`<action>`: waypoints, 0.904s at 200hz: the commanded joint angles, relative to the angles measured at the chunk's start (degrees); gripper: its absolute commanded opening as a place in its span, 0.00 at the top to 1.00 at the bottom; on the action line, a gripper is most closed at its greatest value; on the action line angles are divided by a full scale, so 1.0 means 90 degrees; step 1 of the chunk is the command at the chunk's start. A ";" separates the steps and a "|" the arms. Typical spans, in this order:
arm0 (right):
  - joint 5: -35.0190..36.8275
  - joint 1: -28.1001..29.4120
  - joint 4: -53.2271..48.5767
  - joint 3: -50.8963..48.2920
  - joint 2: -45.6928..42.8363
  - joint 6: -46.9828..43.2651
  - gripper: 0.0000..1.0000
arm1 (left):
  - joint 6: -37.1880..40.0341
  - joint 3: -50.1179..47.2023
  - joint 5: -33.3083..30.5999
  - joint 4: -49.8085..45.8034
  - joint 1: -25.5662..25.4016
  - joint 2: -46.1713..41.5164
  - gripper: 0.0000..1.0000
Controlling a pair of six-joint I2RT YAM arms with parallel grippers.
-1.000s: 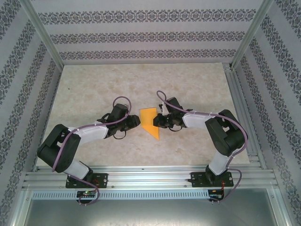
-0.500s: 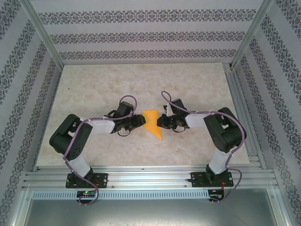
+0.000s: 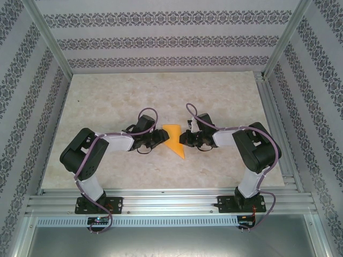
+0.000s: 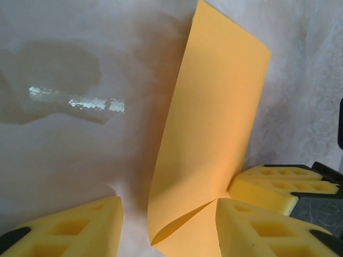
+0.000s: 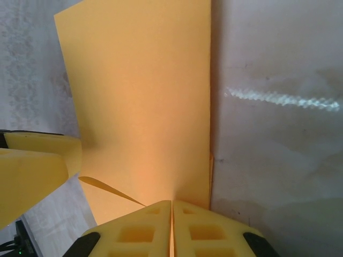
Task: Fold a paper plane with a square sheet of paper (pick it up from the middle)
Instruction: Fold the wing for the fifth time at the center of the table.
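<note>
Square sheet of paper [image 3: 174,140] part-folded, right gripper [image 5: 171,208] pinching its edge, left gripper [image 4: 169,209] parted around it

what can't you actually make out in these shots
Fold layers of the folded paper: too small in top external.
Whether the right tool pinches it: right wrist, closed pads cover the contact.
Paper's near end: left wrist, cut off by the bottom edge beside the left tool.
</note>
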 commanded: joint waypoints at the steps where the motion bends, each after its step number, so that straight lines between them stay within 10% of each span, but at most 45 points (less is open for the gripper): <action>1: 0.0273 -0.0091 0.0086 -0.0177 0.0152 0.0003 0.90 | -0.0324 0.0005 0.0184 0.0365 -0.0177 0.0171 0.53; 116: 0.0237 -0.0077 -0.0019 -0.0136 -0.0497 -0.0244 0.81 | -0.0451 0.0539 0.0038 -0.0212 -0.0253 0.0189 0.93; 181: 0.2006 0.0887 -0.1013 -0.0126 -0.1508 -0.1551 0.65 | -0.0800 0.0838 -0.0001 -0.0923 -0.0257 0.0192 0.97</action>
